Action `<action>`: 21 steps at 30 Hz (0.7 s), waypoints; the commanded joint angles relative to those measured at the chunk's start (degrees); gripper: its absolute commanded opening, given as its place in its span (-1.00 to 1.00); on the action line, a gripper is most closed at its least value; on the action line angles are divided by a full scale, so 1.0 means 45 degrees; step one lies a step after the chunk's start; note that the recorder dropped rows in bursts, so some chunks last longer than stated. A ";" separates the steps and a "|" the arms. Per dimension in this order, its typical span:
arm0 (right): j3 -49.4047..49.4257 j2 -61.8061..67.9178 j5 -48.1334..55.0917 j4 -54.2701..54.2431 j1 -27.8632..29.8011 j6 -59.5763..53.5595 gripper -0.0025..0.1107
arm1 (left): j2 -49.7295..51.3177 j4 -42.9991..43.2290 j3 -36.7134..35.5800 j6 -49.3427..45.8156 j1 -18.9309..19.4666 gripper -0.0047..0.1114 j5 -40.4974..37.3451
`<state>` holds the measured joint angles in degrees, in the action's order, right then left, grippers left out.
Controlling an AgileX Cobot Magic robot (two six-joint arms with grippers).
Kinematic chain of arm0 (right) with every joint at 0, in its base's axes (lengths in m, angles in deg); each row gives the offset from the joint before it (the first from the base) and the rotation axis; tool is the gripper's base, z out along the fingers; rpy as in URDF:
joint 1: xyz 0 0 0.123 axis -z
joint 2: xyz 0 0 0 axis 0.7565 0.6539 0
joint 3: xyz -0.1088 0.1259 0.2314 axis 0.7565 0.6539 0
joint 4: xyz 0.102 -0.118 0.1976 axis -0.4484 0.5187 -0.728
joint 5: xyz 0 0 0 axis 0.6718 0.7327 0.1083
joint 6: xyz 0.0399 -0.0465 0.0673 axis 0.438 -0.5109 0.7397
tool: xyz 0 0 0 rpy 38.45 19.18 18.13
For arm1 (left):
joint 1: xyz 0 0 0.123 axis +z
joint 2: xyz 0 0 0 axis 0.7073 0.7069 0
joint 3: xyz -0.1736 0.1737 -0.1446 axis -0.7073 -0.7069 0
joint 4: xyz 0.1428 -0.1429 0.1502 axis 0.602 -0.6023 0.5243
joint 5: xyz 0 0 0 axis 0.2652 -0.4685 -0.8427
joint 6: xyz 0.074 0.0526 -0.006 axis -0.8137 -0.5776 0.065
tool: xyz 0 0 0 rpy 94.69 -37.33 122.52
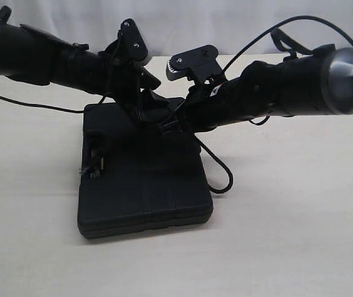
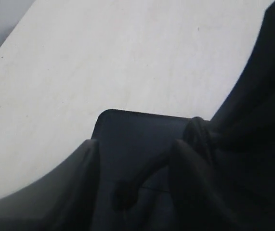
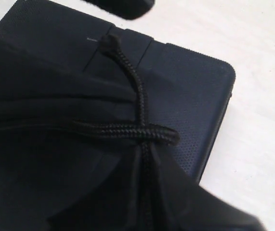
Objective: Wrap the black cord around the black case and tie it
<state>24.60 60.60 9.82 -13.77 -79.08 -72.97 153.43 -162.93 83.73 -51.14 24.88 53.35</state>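
The black case (image 1: 145, 192) lies flat on the pale table. My left gripper (image 1: 144, 114) and right gripper (image 1: 171, 125) meet over its far end. The black cord (image 3: 138, 91) rises out of my right gripper (image 3: 144, 154), which is shut on it. It crosses a second strand lying sideways and ends in a frayed tip. My left gripper (image 2: 135, 147) hangs open above the case (image 2: 127, 127). A dark cord (image 2: 151, 173) end reaches into the gap between its fingers. More cord (image 1: 225, 179) loops off the case's right side. A bulky knot (image 1: 94, 164) sits at the case's left edge.
A thin black robot cable (image 1: 34, 104) trails over the table behind the left arm, and another arcs above the right arm (image 1: 300, 21). Bare table (image 1: 300, 235) surrounds the case. A white backdrop closes the far side.
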 commanded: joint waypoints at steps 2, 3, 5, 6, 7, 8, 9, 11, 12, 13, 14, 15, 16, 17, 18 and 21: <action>-0.0044 -0.0109 -0.0142 -0.0046 -0.0040 -0.0095 -0.89 | 0.0429 0.0016 0.0157 -0.0428 -0.0060 -0.45 0.0669; -0.0044 -0.0109 -0.0142 -0.0046 -0.0040 -0.0095 -0.89 | 0.0470 0.0016 0.0157 -0.0428 -0.0060 -0.49 0.0709; -0.0044 -0.0109 -0.0142 -0.0046 -0.0040 -0.0095 -0.89 | 0.0496 0.0131 0.0157 -0.0428 -0.0060 -0.59 0.0619; -0.0044 -0.0109 -0.0142 -0.0046 -0.0040 -0.0095 -0.89 | 0.0496 0.0260 0.0157 -0.0428 -0.0060 -0.64 0.0395; -0.0044 -0.0109 -0.0142 -0.0046 -0.0040 -0.0095 -0.89 | 0.0496 0.0285 0.0157 -0.0428 -0.0060 -0.72 0.0180; -0.0044 -0.0109 -0.0142 -0.0046 -0.0040 -0.0095 -0.89 | 0.0473 0.0285 0.0157 -0.0428 -0.0060 -0.81 0.0125; -0.0044 -0.0109 -0.0142 -0.0046 -0.0040 -0.0095 -0.89 | 0.0473 0.0285 0.0157 -0.0428 -0.0060 -0.88 0.0125; -0.0044 -0.0109 -0.0142 -0.0046 -0.0040 -0.0095 -0.89 | 0.0473 0.0321 0.0157 -0.0428 -0.0060 -0.92 0.0152; -0.0044 -0.0109 -0.0142 -0.0046 -0.0040 -0.0095 -0.89 | 0.0473 0.0321 0.0157 -0.0428 -0.0060 -0.92 0.0122; -0.0044 -0.0109 -0.0142 -0.0046 -0.0040 -0.0095 -0.89 | 0.0473 0.0321 0.0157 -0.0428 -0.0060 -0.92 0.0025; -0.0044 -0.0109 -0.0142 -0.0046 -0.0040 -0.0095 -0.89 | 0.0473 0.0321 0.0157 -0.0428 -0.0060 -0.92 -0.0034; -0.0044 -0.0109 -0.0142 -0.0046 -0.0040 -0.0095 -0.89 | 0.0473 0.0321 0.0157 -0.0428 -0.0060 -0.92 -0.0034; -0.0044 -0.0109 -0.0142 -0.0046 -0.0040 -0.0165 -0.89 | 0.0473 0.0321 0.0157 -0.0428 -0.0060 -0.92 -0.0034; -0.0044 -0.0109 -0.0142 -0.0046 -0.0040 -0.0193 -0.89 | 0.0455 0.0375 0.0157 -0.0428 -0.0060 -0.90 0.0053; -0.0044 -0.0109 -0.0142 -0.0046 -0.0040 -0.0193 -0.89 | 0.0447 0.0534 0.0157 -0.0428 -0.0060 -0.86 0.0215; -0.0044 -0.0109 -0.0083 -0.0046 -0.0040 -0.0305 -0.89 | 0.0222 0.1750 0.0157 -0.0428 -0.0060 -0.56 0.0903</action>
<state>24.60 60.60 9.82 -13.77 -79.08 -73.35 155.53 -158.52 83.98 -51.14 24.88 55.48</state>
